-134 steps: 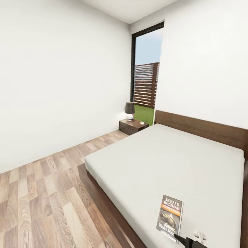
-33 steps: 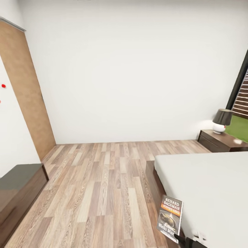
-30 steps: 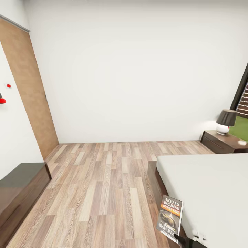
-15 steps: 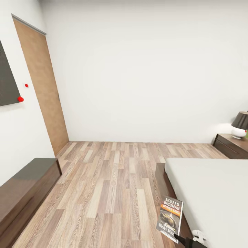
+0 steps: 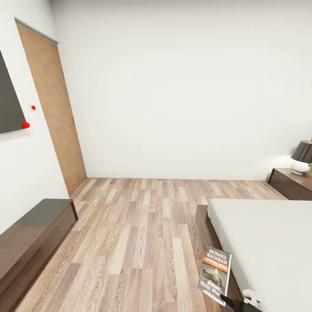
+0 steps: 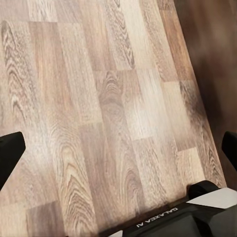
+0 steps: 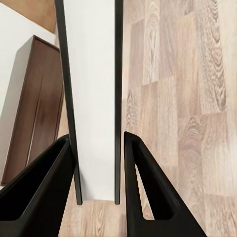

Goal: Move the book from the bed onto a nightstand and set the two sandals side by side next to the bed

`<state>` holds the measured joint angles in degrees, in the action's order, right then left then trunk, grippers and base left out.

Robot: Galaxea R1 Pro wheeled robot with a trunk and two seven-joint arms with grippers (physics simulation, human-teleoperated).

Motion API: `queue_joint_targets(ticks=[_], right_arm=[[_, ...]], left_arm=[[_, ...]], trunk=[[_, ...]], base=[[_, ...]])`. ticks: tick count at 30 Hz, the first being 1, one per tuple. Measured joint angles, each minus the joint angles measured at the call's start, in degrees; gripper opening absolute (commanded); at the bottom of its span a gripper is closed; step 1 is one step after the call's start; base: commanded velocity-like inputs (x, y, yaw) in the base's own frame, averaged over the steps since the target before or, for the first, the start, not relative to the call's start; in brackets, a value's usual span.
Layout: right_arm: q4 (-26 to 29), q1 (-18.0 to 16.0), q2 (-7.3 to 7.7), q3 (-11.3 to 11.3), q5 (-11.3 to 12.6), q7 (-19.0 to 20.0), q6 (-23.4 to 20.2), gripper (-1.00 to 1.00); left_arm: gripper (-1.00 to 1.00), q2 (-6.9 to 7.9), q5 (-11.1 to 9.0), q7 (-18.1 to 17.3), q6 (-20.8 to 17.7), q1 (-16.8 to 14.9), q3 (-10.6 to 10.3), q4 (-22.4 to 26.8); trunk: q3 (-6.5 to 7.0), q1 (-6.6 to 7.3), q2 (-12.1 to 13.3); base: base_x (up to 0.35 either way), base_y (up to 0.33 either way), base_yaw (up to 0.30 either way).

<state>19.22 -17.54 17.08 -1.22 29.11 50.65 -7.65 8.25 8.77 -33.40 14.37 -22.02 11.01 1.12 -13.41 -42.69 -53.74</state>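
Note:
My right gripper [image 5: 237, 303] is shut on the book [image 5: 214, 275], a dark paperback with white "RICHARD BACHMAN" lettering, held upright above the bed's near corner. In the right wrist view the book [image 7: 94, 98] shows edge-on, its white pages between dark covers, clamped between the two black fingers [image 7: 44, 197] of the right gripper [image 7: 96, 192]. The bed [image 5: 264, 242], with its light-grey mattress, lies at the right. A nightstand [image 5: 289, 182] stands beyond it by the far wall. The left gripper [image 6: 118, 150] hangs open over bare floor planks. The sandals are out of view.
A dark-shaded lamp [image 5: 302, 157] sits on the nightstand. A low dark cabinet [image 5: 30, 236] runs along the left wall, under a dark wall panel [image 5: 8, 99]. A wooden door [image 5: 54, 108] is at the back left. Wood-plank floor [image 5: 138, 234] spreads between cabinet and bed.
The view has swung left since the earliest frame, from the bed and window to the floor, door and cabinet. The book stays in my right gripper. Almost nothing differs over the last half second.

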Motion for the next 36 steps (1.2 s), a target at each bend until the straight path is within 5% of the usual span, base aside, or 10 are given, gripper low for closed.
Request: queue_joint_targets(ticks=[36], right_arm=[[-0.86,0.00,-0.58,0.59,-0.37,-0.46,0.86,-1.00]], left_arm=[[1.00,-0.88,-0.04,0.67,0.10,0.18,0.04,0.08]], trunk=[[1.29,0.00,0.00]], base=[[0.000,0.000,0.000]])
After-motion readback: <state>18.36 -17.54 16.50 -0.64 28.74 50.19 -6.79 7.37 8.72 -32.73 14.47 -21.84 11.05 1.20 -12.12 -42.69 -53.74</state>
